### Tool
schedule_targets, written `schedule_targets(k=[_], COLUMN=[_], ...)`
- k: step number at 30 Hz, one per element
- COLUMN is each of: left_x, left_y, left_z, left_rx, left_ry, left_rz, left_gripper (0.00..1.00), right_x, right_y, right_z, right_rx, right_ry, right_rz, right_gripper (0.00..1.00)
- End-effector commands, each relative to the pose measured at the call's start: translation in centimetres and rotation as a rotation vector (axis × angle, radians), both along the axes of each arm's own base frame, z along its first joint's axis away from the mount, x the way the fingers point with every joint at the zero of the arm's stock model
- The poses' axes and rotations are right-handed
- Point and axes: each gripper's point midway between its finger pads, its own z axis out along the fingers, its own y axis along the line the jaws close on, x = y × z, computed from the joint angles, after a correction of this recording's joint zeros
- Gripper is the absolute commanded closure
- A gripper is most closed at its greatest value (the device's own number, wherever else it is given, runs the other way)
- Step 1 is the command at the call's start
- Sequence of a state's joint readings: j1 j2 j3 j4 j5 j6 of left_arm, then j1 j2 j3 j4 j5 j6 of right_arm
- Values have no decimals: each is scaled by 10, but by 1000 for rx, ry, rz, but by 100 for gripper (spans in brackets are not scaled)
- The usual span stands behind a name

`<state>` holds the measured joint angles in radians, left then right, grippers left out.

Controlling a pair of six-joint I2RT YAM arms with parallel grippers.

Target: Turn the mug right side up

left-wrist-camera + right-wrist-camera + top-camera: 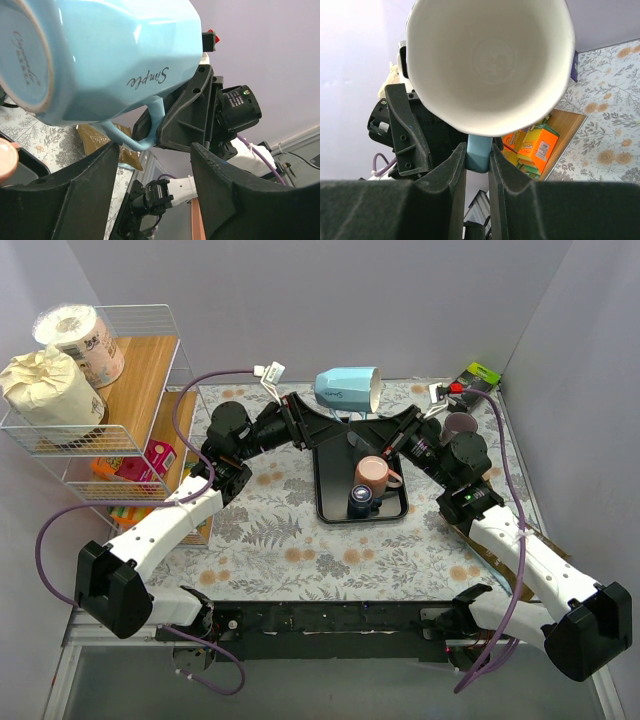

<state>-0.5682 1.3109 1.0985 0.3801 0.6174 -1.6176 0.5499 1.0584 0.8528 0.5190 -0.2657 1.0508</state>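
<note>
The left gripper (155, 149) is hanging with its jaws parted just under the blue mug (348, 390), seemingly touching nothing, though the angle is poor. The mug is lying sideways in the air above the black tray (325, 512), mouth facing right. The right gripper (479, 155) is pinching its handle (156, 112).

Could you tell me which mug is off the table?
The light blue mug, sideways in the air, handle pinched by the right gripper; the pink mug and dark blue cup sit on the tray.
</note>
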Motion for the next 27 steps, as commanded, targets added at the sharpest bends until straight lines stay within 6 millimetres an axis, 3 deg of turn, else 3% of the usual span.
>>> schedule_targets(k=[1,13,27], left_x=[-14,-6,13], left_y=[7,6,10], left_z=[24,12,-7], left_rx=[-32,-3,73], left_ry=[-79,-49,9], left_rz=[-1,30,124], left_gripper=[42,37,35], right_x=[-6,-2,19], right_y=[-17,-16,-12], right_z=[46,47,53], right_rx=[76,61,7], right_ry=[-154,-160,-178], right_rz=[-64,-77,-126], right_gripper=[99,99,99])
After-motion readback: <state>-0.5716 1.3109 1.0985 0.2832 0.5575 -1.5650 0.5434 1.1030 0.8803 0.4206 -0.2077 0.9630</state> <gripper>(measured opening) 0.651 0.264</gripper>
